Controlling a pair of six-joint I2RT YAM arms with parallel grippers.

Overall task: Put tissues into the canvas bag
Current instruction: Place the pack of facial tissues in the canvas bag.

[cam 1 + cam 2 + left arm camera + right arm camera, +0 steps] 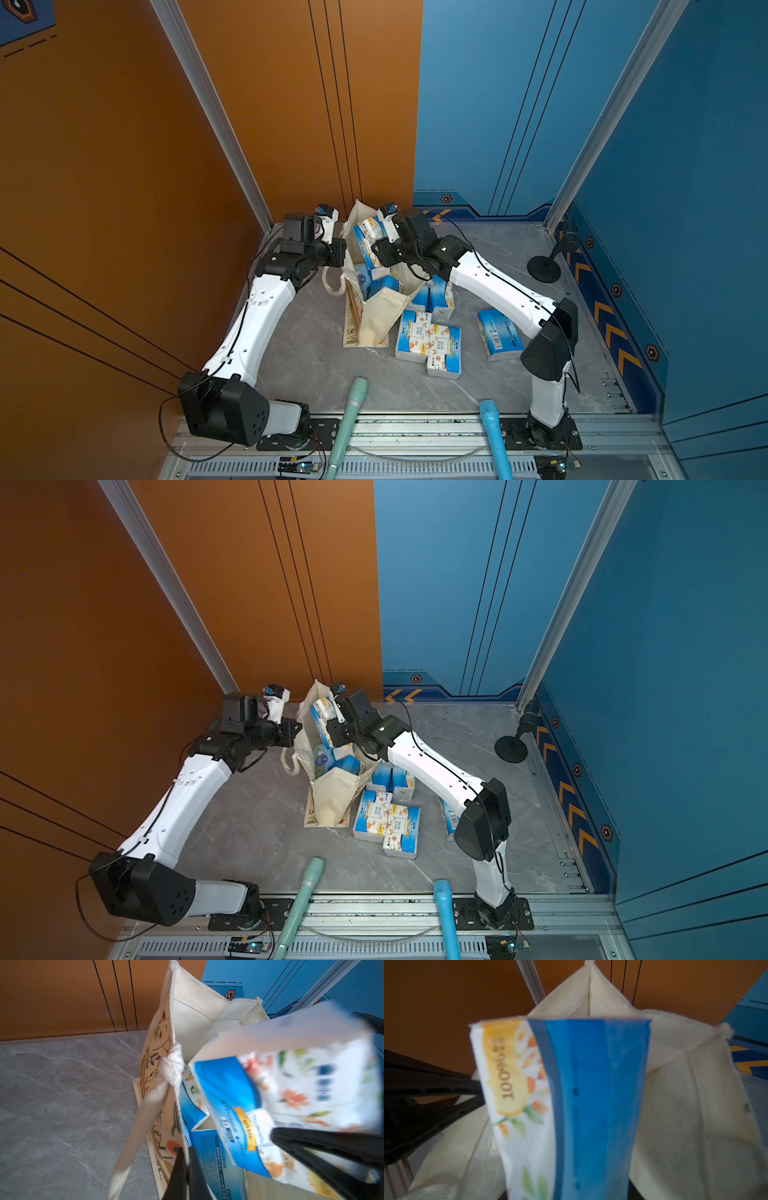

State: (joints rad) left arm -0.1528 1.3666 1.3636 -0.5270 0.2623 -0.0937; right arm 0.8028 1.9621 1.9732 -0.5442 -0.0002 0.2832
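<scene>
the step in hand is lowering one pack into the bag; several loose packs wait, so the task looks roughly mid-way

the left gripper (185, 1159) is fully closed, pinching the side wall of the canvas bag (378, 316) just below the handle knot and holding the mouth open

the right gripper (380, 245) is part-way open, its jaws clamped across the thickness of a tissue pack (571, 1095), which hangs in the bag's mouth toward the far end, above the packs already inside (378, 284)

the held pack's long axis runs steeply, nearer upright than flat, with its lower end pointing into the bag; a narrow blue side face is turned to the right wrist camera

the bag stands mouth up, its opening stretched from near to far, and its near end wall is slumped outward

the loose packs (428, 340) lie flat on the grey table (311, 353) just beside the bag, one more (498, 334) apart by the right arm

next, i judge, the pack needs tipping flatter to fit over those below, then release, while the left grip stays firm on the soft wall
</scene>
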